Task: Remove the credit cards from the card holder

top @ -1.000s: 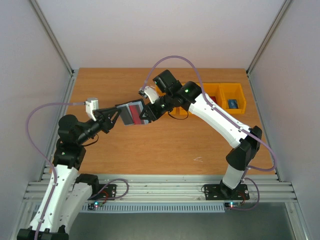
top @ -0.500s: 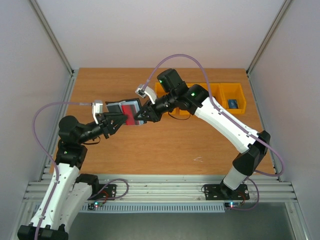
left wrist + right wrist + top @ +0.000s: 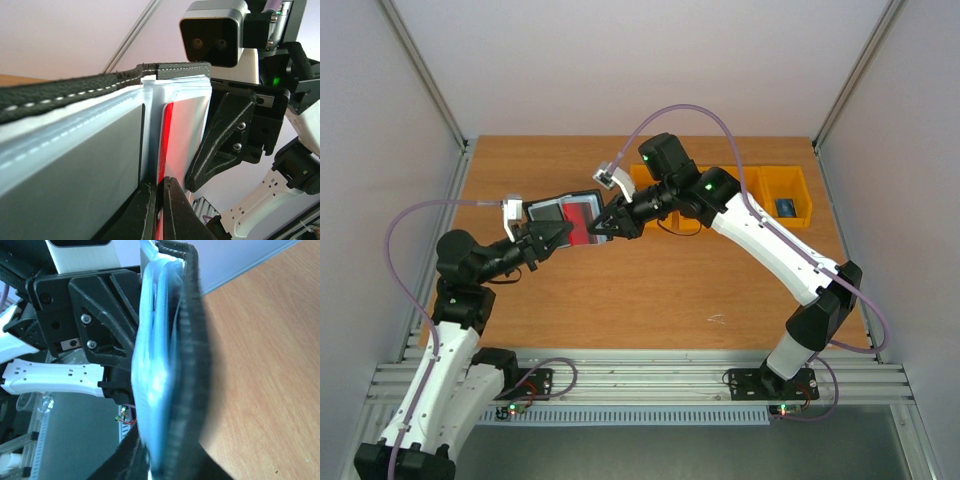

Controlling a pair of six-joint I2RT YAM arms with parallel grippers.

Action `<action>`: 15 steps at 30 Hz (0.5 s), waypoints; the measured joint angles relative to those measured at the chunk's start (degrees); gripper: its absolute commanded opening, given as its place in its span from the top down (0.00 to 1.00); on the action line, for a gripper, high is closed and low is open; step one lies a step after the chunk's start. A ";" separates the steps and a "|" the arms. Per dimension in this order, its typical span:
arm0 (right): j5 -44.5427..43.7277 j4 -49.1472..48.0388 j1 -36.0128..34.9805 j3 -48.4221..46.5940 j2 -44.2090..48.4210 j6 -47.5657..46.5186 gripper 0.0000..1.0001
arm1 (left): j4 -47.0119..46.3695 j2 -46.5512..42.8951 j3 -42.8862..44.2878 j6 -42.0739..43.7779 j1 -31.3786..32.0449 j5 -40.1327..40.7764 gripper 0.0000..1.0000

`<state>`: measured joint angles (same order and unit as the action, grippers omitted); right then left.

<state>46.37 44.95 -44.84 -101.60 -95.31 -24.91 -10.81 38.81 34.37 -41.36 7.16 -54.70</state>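
wallet (image 3: 563, 217): open, grey-blue inside facing up, held between my two claws over the far half of the table (image 3: 720, 290), left of its middle | left claw (image 3: 552, 238): fingers pinched together on the near edge of the red card (image 3: 165, 145), which sits in a wallet pocket | right claw (image 3: 603, 228): clamped on the wallet's right edge

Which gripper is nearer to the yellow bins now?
Right. The right gripper holds the card holder just left of the yellow bins; the left gripper pinches the red card from the holder's other side, farther away.
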 measured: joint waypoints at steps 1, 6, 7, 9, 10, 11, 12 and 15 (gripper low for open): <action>0.17 -0.02 0.04 0.24 0.07 0.17 0.66 | 0.35 -0.17 0.00 0.04 0.00 -0.15 1.00; 3.21 -4.39 -0.52 3.65 0.33 0.50 0.50 | 2.45 -1.07 0.48 1.11 1.27 -2.62 1.00; 3.93 -5.11 -0.42 4.48 0.52 0.68 0.49 | 3.15 -1.29 0.48 1.29 1.14 -2.67 1.00; 5.44 -6.08 0.31 6.23 1.33 1.01 0.47 | 3.96 -1.38 0.48 1.49 0.74 -2.67 1.00; 6.32 -6.36 0.83 7.04 1.90 1.27 0.46 | 4.26 -1.40 0.48 1.60 0.63 -2.73 1.00; 7.02 -6.62 1.36 7.74 2.40 1.49 0.48 | 4.63 -1.40 0.48 1.77 0.55 -2.78 1.00; 7.93 -6.93 2.12 8.50 3.13 1.77 0.52 | 4.81 -1.40 0.48 1.86 0.44 -2.80 1.00; 10.40 -7.37 4.13 9.44 4.59 2.56 0.67 | 5.03 -1.46 0.48 2.19 0.31 -2.97 1.00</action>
<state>56.77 37.58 -40.71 -92.16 -90.72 -22.35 -5.78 37.34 34.85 -39.18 7.46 -57.67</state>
